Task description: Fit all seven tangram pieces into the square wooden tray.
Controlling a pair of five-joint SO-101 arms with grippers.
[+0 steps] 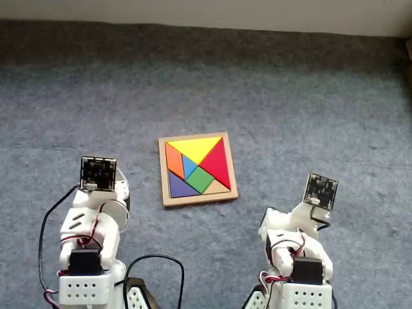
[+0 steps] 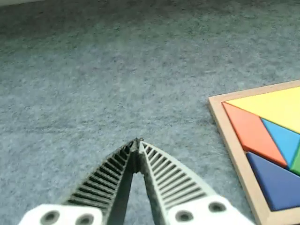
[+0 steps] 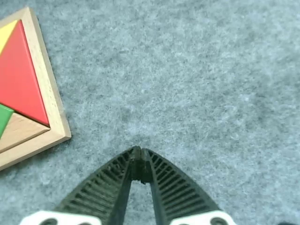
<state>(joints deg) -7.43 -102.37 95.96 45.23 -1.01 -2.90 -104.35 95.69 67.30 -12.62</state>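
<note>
The square wooden tray (image 1: 162, 168) lies on the grey carpet between the two arms. It holds a yellow triangle (image 1: 195, 148), a red triangle (image 1: 218, 165), an orange piece (image 1: 174, 162), a light blue piece (image 1: 188, 166), a green square (image 1: 199, 179) and a dark blue piece (image 1: 180, 187). A small bare wooden triangle (image 1: 219, 187) shows at the tray's near right corner. My left gripper (image 2: 137, 142) is shut and empty, left of the tray (image 2: 229, 140). My right gripper (image 3: 139, 151) is shut and empty, right of the tray (image 3: 44, 84).
Both arm bases (image 1: 87, 257) (image 1: 296, 257) stand at the near edge, with black cables (image 1: 151, 261) looping between them. Grey carpet (image 1: 206, 77) stretches open beyond the tray up to a pale wall strip along the far edge.
</note>
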